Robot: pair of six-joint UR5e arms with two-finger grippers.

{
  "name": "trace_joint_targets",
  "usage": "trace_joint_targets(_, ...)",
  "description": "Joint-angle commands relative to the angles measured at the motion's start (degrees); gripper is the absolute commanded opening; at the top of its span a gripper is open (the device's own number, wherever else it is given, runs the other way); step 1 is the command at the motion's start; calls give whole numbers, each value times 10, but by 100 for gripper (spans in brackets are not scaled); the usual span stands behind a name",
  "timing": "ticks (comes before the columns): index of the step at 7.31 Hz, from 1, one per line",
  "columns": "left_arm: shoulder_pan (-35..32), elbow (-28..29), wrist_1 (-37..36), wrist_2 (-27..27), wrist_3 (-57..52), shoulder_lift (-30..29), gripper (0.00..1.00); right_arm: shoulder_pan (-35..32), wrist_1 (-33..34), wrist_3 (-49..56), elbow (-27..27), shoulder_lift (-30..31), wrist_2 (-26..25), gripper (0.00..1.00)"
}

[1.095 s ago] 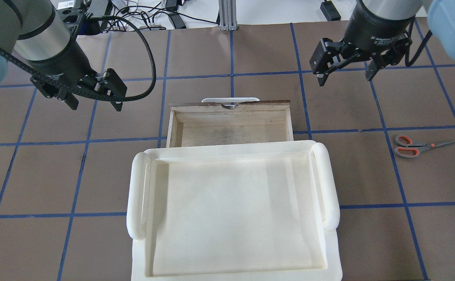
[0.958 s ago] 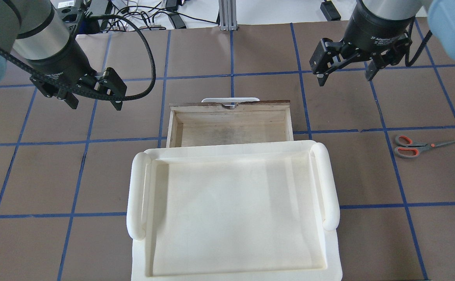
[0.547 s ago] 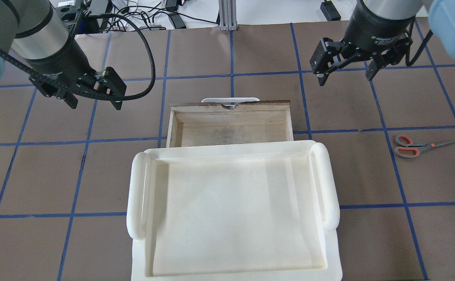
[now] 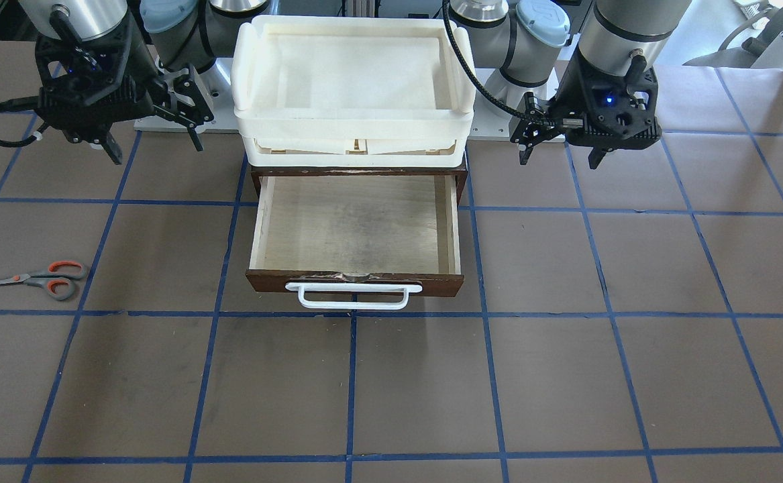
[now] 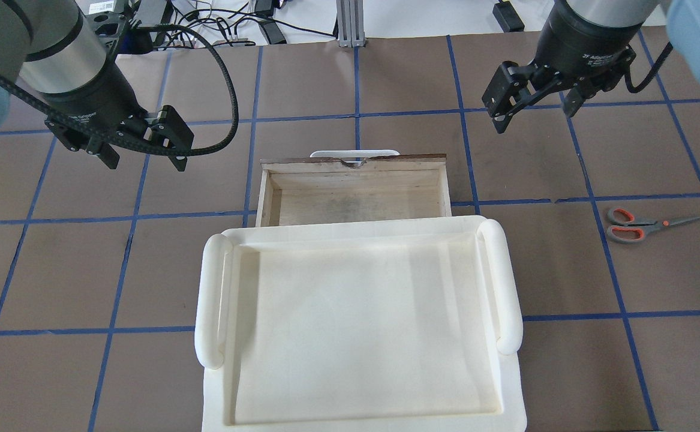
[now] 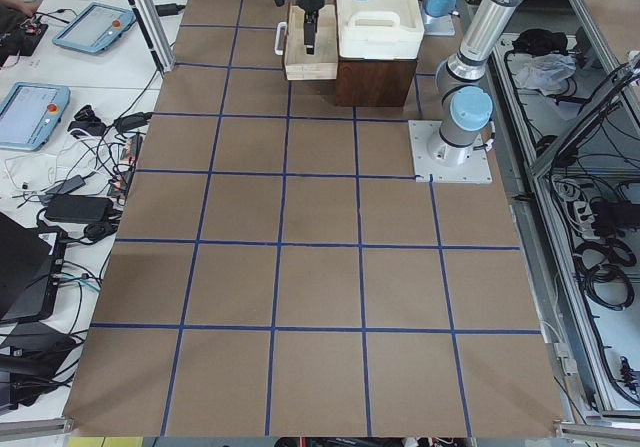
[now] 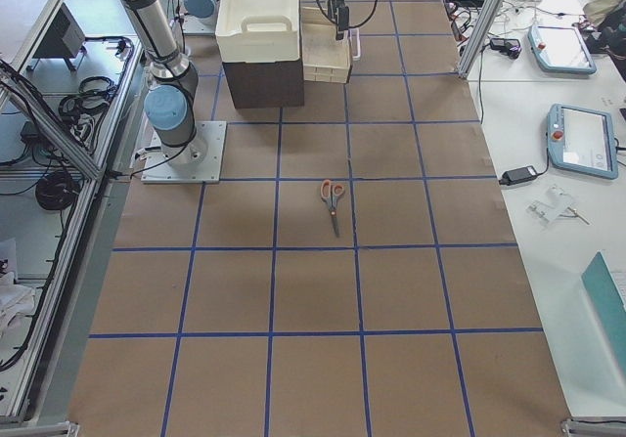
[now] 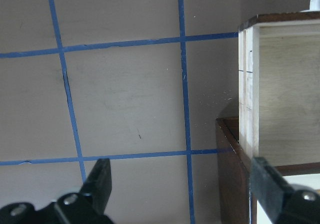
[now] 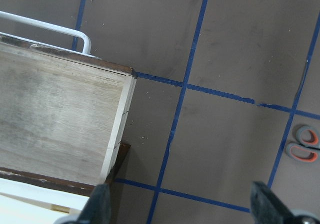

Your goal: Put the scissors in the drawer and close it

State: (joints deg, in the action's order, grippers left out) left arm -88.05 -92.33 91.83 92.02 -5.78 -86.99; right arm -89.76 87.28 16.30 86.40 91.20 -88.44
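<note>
The scissors (image 5: 637, 225) lie flat on the brown table to the right of the drawer, handles toward it; they also show in the front view (image 4: 35, 278) and, handles only, in the right wrist view (image 9: 302, 144). The drawer (image 5: 355, 161) is pulled open with its pale interior empty and its white bar handle (image 4: 354, 296) facing away from the robot. My right gripper (image 5: 532, 117) is open and empty, hovering beyond the drawer's right corner, far from the scissors. My left gripper (image 5: 146, 159) is open and empty, hovering left of the drawer.
A stack of white plastic trays (image 5: 212, 300) sits on the dark brown cabinet (image 4: 461, 176) that holds the drawer. Blue tape lines grid the table. Cables and devices lie beyond the table's far edge (image 5: 218, 24).
My right gripper has shifted slightly to the right and away from the robot. The left gripper, drawer and scissors have not moved.
</note>
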Motion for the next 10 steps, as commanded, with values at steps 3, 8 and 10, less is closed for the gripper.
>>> trace_joint_targets(3, 1, 0, -20, 1, 2, -12, 100, 76, -11, 307, 1, 5, -8, 99)
trace_joint_targets(8, 1, -1, -24, 3, 3, -10, 100, 275, -3, 824, 59, 3, -12, 100)
trace_joint_targets(10, 1, -1, -24, 3, 5, -3, 100, 326, 42, 917, 92, -18, -12, 100)
